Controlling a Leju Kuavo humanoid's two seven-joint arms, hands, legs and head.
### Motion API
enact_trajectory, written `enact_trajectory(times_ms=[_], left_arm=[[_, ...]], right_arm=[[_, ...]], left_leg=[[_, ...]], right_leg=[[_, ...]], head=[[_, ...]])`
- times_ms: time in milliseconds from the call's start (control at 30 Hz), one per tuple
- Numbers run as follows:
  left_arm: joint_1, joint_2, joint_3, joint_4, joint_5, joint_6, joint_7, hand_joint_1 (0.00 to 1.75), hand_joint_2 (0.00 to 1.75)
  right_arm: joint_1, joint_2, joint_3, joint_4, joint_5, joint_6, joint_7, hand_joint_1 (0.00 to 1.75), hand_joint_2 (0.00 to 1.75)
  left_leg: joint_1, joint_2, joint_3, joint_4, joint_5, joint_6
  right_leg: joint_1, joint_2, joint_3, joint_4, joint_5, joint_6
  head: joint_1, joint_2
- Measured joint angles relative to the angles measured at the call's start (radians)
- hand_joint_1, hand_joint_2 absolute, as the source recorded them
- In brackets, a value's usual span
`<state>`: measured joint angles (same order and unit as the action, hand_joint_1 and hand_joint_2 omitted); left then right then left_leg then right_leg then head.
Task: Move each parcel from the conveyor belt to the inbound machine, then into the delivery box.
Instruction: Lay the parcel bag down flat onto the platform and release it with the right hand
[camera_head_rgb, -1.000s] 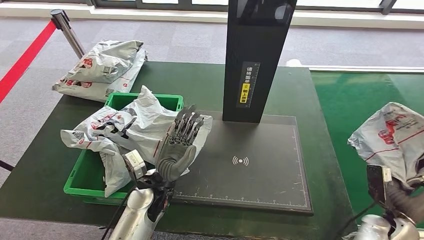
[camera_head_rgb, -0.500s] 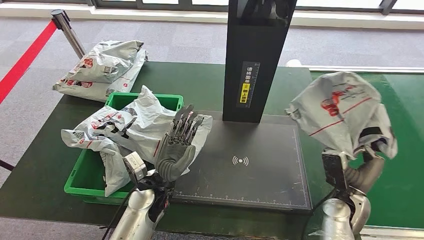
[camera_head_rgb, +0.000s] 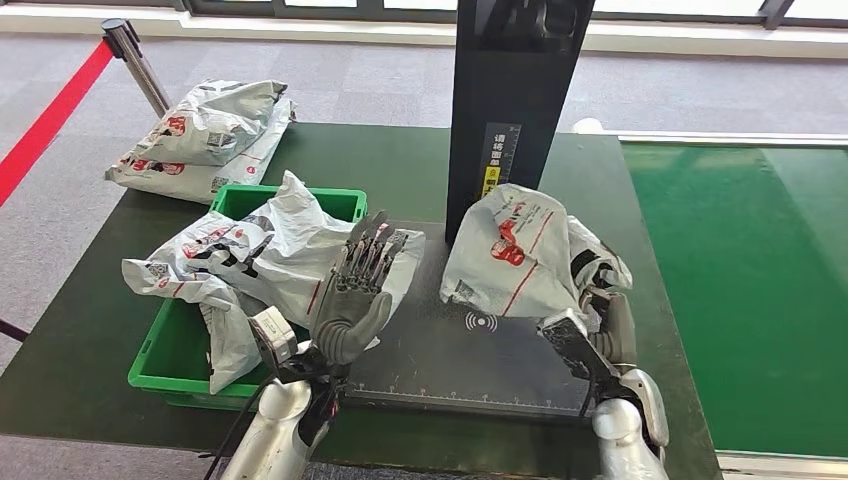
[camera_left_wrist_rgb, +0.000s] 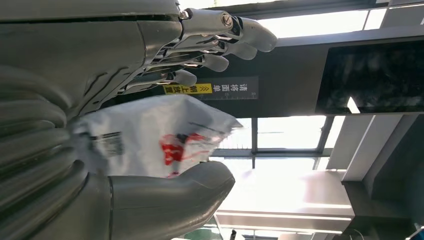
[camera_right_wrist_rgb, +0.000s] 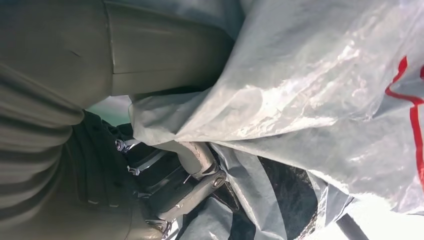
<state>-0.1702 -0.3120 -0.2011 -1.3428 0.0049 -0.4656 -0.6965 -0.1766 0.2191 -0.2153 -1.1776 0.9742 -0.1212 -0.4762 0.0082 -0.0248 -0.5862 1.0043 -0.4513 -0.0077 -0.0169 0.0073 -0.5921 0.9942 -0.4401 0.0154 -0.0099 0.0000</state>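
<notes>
- The right hand (camera_head_rgb: 600, 315), at the lower right of the head view, grips a crumpled grey plastic parcel with red print (camera_head_rgb: 515, 262); in the right wrist view its fingers (camera_right_wrist_rgb: 192, 172) are tucked into the folds of the film (camera_right_wrist_rgb: 320, 100).
- That parcel sits over the right part of the flat black scanning pad (camera_head_rgb: 460, 360) of the inbound machine, above the white wireless mark (camera_head_rgb: 481, 322); whether it touches the pad I cannot tell.
- The left hand (camera_head_rgb: 360, 290), lower centre-left, stands upright with its fingers straight and apart, holding nothing; it is at the pad's left edge.
- In the left wrist view the same hand (camera_left_wrist_rgb: 150, 100) frames the grey parcel (camera_left_wrist_rgb: 160, 137) between thumb and fingers without touching it.
- Left of the pad, a green plastic delivery box (camera_head_rgb: 170, 360) holds several grey parcels (camera_head_rgb: 240, 255) heaped above its rim.
- Behind the pad rises the machine's tall black column (camera_head_rgb: 515, 110) with a yellow and white label (camera_head_rgb: 497, 165).
- All of this stands on a dark green table (camera_head_rgb: 80, 300).
- To the right lies the bright green conveyor belt (camera_head_rgb: 760, 290).
- At the upper left, two more grey parcels (camera_head_rgb: 205, 135) are stacked on the table's far corner, near a metal post with a red strap (camera_head_rgb: 135, 60).
</notes>
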Motion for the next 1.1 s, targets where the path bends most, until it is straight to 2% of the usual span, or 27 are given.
enact_trajectory(times_ms=[67, 200, 667, 1100], left_arm=[[0.0, 0.0, 0.0, 0.0, -0.001, 0.001, -0.001, 0.0, 1.75], [0.0, 0.0, 0.002, 0.0, -0.001, 0.001, -0.001, 0.0, 1.75], [0.0, 0.0, 0.002, 0.003, -0.012, 0.013, -0.001, 0.0, 1.75], [0.001, 0.0, 0.002, 0.01, -0.013, 0.015, -0.001, 0.0, 1.75]], right_arm=[[-0.001, -0.007, 0.015, 0.024, 0.016, 0.01, 0.009, 1.72, 1.75], [-0.004, -0.018, 0.037, 0.06, 0.04, 0.024, 0.018, 0.0, 0.0], [-0.023, -0.035, 0.076, 0.141, 0.065, 0.085, 0.043, 0.0, 0.0], [-0.039, -0.045, 0.076, 0.178, 0.068, 0.09, 0.049, 0.0, 0.0]], left_leg=[[0.0, 0.0, 0.0, 0.0, 0.0, 0.0], [0.0, 0.0, 0.0, 0.0, 0.0, 0.0], [0.0, 0.0, 0.0, 0.0, 0.0, 0.0], [0.0, 0.0, 0.0, 0.0, 0.0, 0.0]], right_leg=[[0.0, 0.0, 0.0, 0.0, 0.0, 0.0], [0.0, 0.0, 0.0, 0.0, 0.0, 0.0], [0.0, 0.0, 0.0, 0.0, 0.0, 0.0], [0.0, 0.0, 0.0, 0.0, 0.0, 0.0]], head=[[0.0, 0.0], [0.0, 0.0], [0.0, 0.0], [0.0, 0.0]])
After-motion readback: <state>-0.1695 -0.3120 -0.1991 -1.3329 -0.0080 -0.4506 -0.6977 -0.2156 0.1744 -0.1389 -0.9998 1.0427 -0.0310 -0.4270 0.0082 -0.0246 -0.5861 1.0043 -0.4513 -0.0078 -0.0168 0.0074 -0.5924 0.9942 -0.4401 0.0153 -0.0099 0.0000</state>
